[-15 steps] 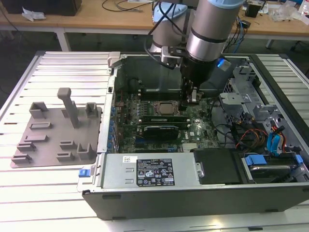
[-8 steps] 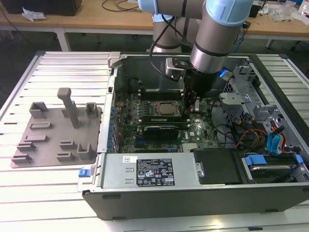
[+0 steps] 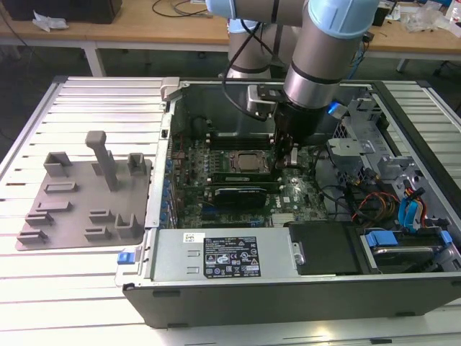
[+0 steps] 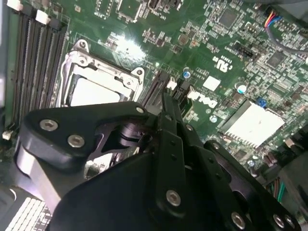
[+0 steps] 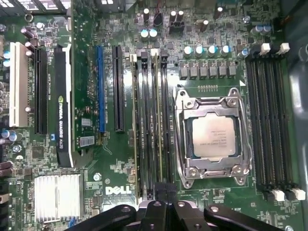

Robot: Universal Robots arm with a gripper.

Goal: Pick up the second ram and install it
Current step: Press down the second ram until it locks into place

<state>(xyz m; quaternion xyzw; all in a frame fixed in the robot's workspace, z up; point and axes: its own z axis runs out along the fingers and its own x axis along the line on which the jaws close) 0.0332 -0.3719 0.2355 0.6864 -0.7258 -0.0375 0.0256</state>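
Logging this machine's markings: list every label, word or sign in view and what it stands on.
White-and-black sticker on the silver metal power supply box: print too small to read.
White brand lettering on the green motherboard, beside the finned silver heatsink.
Pale brand lettering along the long black expansion card.
Fine print on the silver processor lid: too small to read.

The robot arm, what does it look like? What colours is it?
The arm is a fat silver-grey tube with light blue caps at its joints. Black cables loop beside it, and a small blue light glows near the wrist. The gripper is black, built from flat metal links joined with shiny silver screws, narrowing towards its tip.
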